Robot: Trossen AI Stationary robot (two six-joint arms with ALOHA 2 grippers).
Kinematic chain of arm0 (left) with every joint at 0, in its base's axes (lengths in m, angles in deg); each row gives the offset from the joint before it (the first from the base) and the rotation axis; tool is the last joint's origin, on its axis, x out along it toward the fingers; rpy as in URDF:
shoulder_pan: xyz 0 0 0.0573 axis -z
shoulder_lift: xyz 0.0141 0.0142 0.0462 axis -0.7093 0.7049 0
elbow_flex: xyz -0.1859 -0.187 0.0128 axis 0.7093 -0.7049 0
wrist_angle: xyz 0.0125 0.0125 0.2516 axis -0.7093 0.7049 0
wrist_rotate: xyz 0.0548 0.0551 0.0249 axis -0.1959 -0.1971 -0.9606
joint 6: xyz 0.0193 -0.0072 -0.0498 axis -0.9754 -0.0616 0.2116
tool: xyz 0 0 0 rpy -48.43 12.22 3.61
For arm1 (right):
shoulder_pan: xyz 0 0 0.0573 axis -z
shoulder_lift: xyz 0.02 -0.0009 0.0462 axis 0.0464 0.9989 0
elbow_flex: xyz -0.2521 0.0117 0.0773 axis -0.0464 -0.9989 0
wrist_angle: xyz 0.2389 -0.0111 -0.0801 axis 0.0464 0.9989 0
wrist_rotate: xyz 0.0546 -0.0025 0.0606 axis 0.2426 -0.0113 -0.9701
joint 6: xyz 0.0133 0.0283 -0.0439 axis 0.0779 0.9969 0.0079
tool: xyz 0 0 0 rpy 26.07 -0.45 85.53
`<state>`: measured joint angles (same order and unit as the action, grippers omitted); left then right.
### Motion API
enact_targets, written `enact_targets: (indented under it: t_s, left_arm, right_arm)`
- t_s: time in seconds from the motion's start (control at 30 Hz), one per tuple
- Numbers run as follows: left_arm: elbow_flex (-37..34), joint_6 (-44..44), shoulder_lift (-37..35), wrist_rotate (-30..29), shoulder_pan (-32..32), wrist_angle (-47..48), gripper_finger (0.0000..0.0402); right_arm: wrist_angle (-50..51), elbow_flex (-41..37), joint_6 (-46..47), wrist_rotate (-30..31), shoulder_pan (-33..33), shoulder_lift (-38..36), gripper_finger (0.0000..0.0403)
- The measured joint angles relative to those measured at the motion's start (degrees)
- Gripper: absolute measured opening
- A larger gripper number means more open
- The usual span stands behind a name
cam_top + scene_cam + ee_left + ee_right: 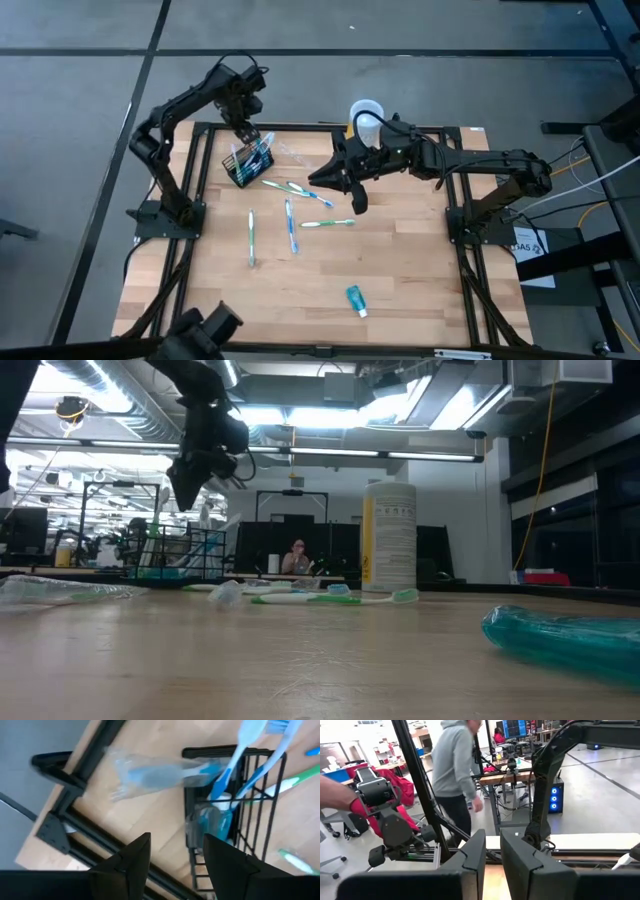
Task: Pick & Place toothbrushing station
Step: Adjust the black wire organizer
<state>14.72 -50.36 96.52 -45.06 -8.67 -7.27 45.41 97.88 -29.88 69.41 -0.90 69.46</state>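
I see the toothbrushing station [249,164], a black wire holder rather than a solid block, standing on the table [400,290] near its far left corner, directly under my left gripper [243,133]. From above, its long axis runs on a diagonal, one end nearer the table's far edge and the other nearer the left edge. Several brushes stand in it with blue and white handles leaning out past the top, and something in clear wrap sits inside. In the left wrist view the holder [235,815] lies just beyond the fingers [134,862], which stand apart with nothing between them, so I call that gripper released. A wrapped toothbrush [155,772] lies beside the holder on the wood. Loose toothbrushes [291,225] lie scattered between the two grippers and nearer the table's middle. My right gripper [345,185] hovers over the table to the right of the holder; its fingers [472,857] sit close together with a narrow gap, and I think nothing is held, though I cannot tell for certain. Behind it stands a white-and-yellow cup [366,115].
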Motion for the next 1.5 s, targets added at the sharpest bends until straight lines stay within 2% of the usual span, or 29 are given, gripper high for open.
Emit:
enact_targets:
  t_s: [0.37,0.6,0.77,0.87,1.0,1.17,1.33,1.5]
  left_arm:
    - [-0.04,1.74,0.98,0.24,1.05,-0.51,0.0192]
    - [-0.04,1.42,1.24,0.50,0.94,1.29,0.0194]
    - [-0.09,1.41,1.82,0.64,0.77,2.34,0.0194]
    - [-0.61,1.67,1.85,2.66,0.70,0.95,0.0194]
    - [-5.09,2.18,1.66,2.76,0.72,-0.28,0.0194]
    - [-11.81,2.24,-1.48,2.77,0.63,-6.65,0.0194]
    - [-15.13,2.82,-4.87,3.08,-0.59,-11.86,0.0194]
    - [-18.24,2.80,-5.12,3.56,-1.44,-13.47,0.0194]
  right_arm:
    - [3.46,-0.02,-1.00,0.04,0.00,-2.09,0.0060]
    - [6.00,-0.02,-3.48,3.63,0.02,-4.90,0.0060]
    - [11.23,-0.02,-5.72,4.38,0.11,-5.64,0.0060]
    - [14.54,-0.02,-7.57,4.38,0.13,-6.52,0.0060]
    - [17.71,-0.02,-9.46,4.36,0.13,-8.43,0.0060]
    - [20.71,-0.02,-9.62,4.36,0.13,-12.29,0.0060]
    - [24.17,-0.02,-9.16,4.39,-0.36,-15.69,0.0060]
    - [26.79,-0.02,-8.26,7.38,-1.49,-18.50,0.0060]
